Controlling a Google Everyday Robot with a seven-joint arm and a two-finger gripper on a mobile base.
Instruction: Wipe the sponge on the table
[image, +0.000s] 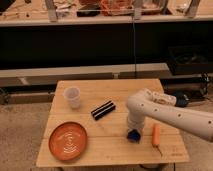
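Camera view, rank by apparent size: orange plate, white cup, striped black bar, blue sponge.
Round orange plate; white cup and black white-striped bar look alike; dark-blue sponge smallest, at the gripper, front right.
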